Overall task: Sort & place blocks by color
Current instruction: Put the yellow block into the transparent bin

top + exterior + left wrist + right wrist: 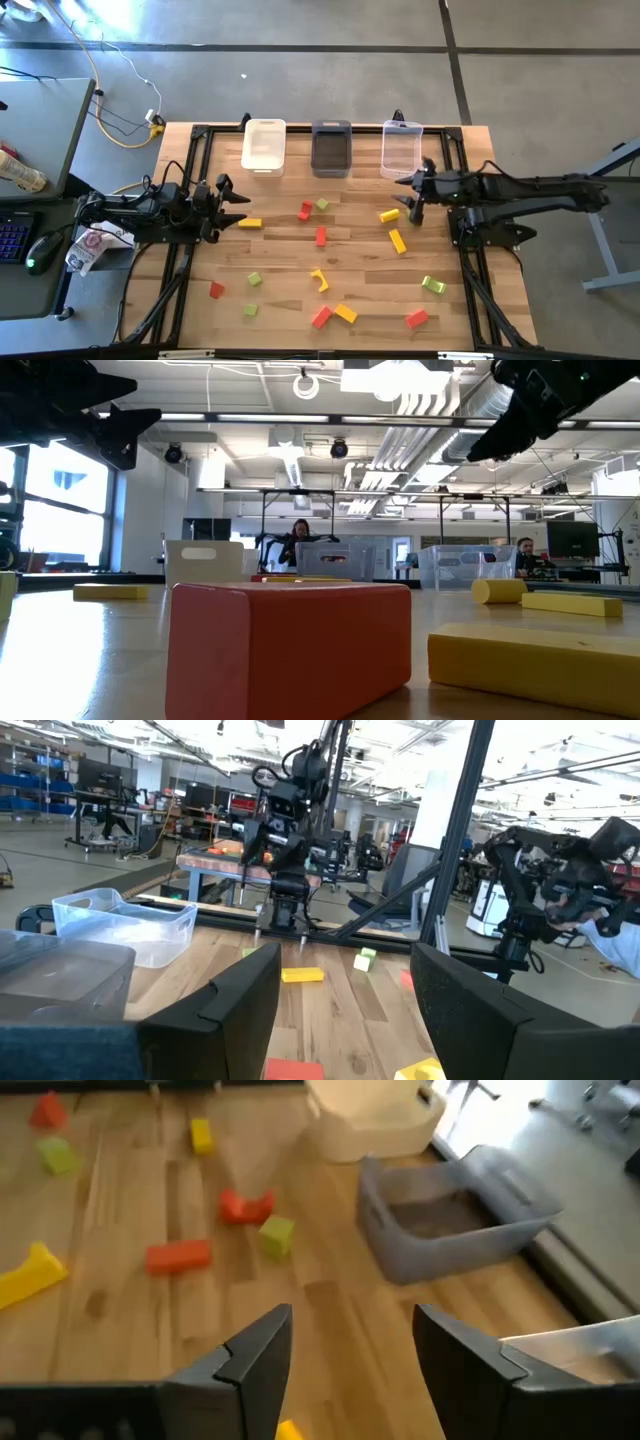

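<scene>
Red, yellow and light green blocks lie flat and scattered on the wooden table. My left gripper (pixel 236 207) (pixel 345 1010) is open and hovers at the table's left side, just beside a yellow bar (pixel 249 223). My right gripper (pixel 412 207) (pixel 355 1365) is open and tipped downward above the table's right side, beside a yellow block (pixel 389 214). A sliver of yellow (pixel 290 1430) shows low between its fingers. In the low view both grippers hang high above the table, the left (pixel 120 430) and the right (pixel 505 435). A red block (pixel 290 645) fills that view's foreground.
Three bins stand in a row at the far edge: white (pixel 264 146), dark grey (pixel 331 148), clear (pixel 402 150). A red block (pixel 305 211), green cube (pixel 322 204) and red bar (pixel 321 236) lie mid-table. A yellow angled piece (pixel 319 280) and other blocks lie toward the near edge.
</scene>
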Available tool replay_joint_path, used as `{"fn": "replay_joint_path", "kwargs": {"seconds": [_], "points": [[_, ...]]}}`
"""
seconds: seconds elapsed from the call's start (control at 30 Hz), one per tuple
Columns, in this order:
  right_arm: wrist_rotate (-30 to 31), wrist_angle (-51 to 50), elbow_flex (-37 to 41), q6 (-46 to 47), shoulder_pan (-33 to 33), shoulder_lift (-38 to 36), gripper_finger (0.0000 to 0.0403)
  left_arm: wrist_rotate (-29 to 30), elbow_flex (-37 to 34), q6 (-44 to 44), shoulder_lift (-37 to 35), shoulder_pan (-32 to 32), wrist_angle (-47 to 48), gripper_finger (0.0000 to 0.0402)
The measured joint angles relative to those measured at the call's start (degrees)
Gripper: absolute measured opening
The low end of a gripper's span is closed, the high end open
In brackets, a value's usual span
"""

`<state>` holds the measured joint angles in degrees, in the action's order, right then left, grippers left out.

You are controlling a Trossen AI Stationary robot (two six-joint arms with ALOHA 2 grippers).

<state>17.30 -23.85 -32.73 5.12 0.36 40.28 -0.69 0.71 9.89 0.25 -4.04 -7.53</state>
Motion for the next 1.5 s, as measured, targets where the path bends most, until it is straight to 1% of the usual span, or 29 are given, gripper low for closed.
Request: {"fn": "replay_joint_path", "kwargs": {"seconds": [0.07,0.2,0.4,0.57,0.77,0.87,1.03,1.4,1.5], "points": [[-1.3,0.1,0.0,0.7,0.0,1.8,0.0195,0.0,0.0,0.0,0.0,0.0,0.0,0.0211],[-1.7,0.1,0.0,0.9,-0.2,5.1,0.0195,0.0,0.0,0.0,0.0,0.0,0.0,0.0211],[-8.8,-0.3,0.0,0.9,-4.2,10.8,0.0195,0.0,0.0,0.0,0.0,0.0,0.0,0.0211],[-11.5,-3.2,-2.2,-0.8,-7.1,15.8,0.0195,0.5,0.0,0.0,0.0,0.0,0.0,0.0211],[-11.8,-13.7,-8.7,-3.7,-7.9,21.6,0.0195,1.4,0.0,-0.8,0.0,0.0,0.0,0.0211],[-12.0,-16.5,-10.5,-5.5,-7.9,24.2,0.0195,1.4,0.0,-2.4,0.0,0.0,0.0,0.0211],[-14.5,-16.7,-10.8,-8.6,-7.9,28.1,0.0195,1.4,0.0,-2.6,0.0,0.0,0.0,0.0211],[-14.6,-16.6,-10.8,-10.7,-7.8,35.4,0.0195,1.6,0.0,-3.0,0.0,0.0,0.0,0.0211],[-16.1,-16.5,-10.8,-11.6,-7.8,37.4,0.0195,2.8,0.0,-3.0,0.0,0.0,0.0,0.0211]]}}
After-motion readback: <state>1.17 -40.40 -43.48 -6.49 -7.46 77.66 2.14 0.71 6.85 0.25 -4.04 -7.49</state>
